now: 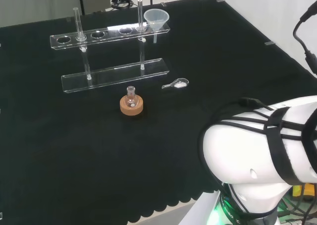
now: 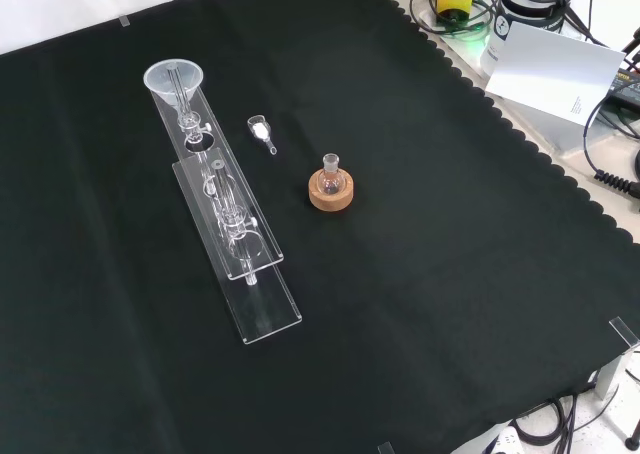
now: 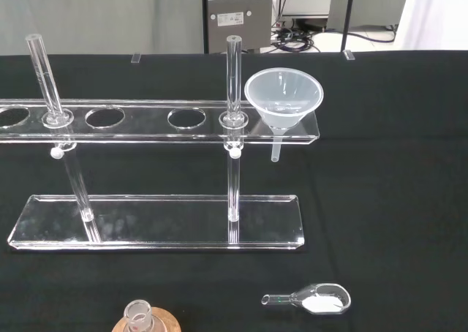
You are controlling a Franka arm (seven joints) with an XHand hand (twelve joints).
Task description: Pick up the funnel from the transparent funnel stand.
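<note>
You cannot tell how the fingers are set, so plan from the funnel (image 3: 284,98): it sits in the end hole of the transparent funnel stand (image 3: 146,123), right of centre in the wrist view; it looks light, thin-walled and slippery, so take its cone rim and lift straight up

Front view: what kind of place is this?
Probably a laboratory bench set up for robot trials: a clear funnel sits in a transparent stand, and a small flask rests on a cork ring.

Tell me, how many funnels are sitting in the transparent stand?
1. The funnel sits in the end hole of the transparent stand, beside an upright post; the other holes are empty.
</note>
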